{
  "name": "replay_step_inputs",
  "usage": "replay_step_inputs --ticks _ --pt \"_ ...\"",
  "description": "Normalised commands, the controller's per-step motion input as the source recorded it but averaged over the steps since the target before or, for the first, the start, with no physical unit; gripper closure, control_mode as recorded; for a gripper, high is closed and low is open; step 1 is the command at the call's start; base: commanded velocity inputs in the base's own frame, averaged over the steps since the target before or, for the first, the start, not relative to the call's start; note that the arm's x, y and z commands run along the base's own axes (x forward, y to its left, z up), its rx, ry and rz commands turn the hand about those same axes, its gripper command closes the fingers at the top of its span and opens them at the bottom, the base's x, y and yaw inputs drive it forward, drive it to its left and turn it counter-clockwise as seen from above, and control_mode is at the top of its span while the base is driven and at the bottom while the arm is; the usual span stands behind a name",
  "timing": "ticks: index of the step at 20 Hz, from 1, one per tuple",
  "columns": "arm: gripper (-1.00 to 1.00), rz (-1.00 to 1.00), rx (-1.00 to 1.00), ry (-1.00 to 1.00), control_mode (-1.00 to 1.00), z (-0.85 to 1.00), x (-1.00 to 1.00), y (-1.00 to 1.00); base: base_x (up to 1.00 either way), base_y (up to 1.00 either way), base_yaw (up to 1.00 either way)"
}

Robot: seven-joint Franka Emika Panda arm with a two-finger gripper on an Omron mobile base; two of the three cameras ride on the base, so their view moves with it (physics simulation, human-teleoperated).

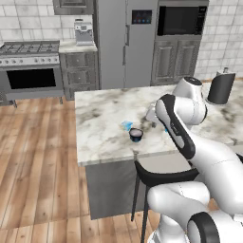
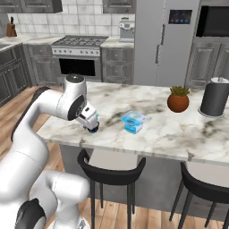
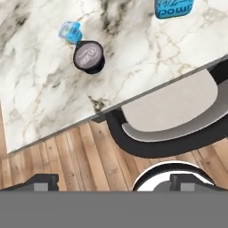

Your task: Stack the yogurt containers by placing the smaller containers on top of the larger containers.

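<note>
Our hand (image 3: 114, 182) open and empty above the surface (image 3: 40, 89) edge, navy cup (image 3: 89, 56) ahead touching pale blue cup (image 3: 70, 32), blue tub (image 3: 173, 8) further ahead

A white robot arm (image 2: 49, 105) leans over a marble island counter (image 2: 170, 134), its hand near the front left edge above a small dark cup (image 2: 93, 130). A bright blue tub (image 2: 133, 121) sits at three o'clock from the cup; a potted plant (image 2: 178, 99) and a tall dark grey cylinder (image 2: 215, 97) stand towards two o'clock. Two black stools (image 2: 111, 174) wait below
</note>
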Motion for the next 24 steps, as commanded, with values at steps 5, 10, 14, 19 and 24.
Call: replay_step_inputs --ticks 5,10,14,19,24 --pt "-1.00 -0.01 0.00 -0.01 -1.00 -0.23 0.00 0.00 0.00 0.00 0.00" --pt "-1.00 0.00 0.03 -0.06 -1.00 -0.24 0.00 0.00 0.00 0.00 0.00" --pt "-1.00 0.00 0.05 -0.11 -1.00 -0.12 0.00 0.00 0.00 0.00 0.00" --pt "-1.00 0.00 0.06 -0.09 -1.00 -0.02 0.02 0.00 0.00 0.00 0.00" --pt "-1.00 0.00 0.08 -0.05 -1.00 0.00 0.14 0.00 0.00 0.00 0.00"
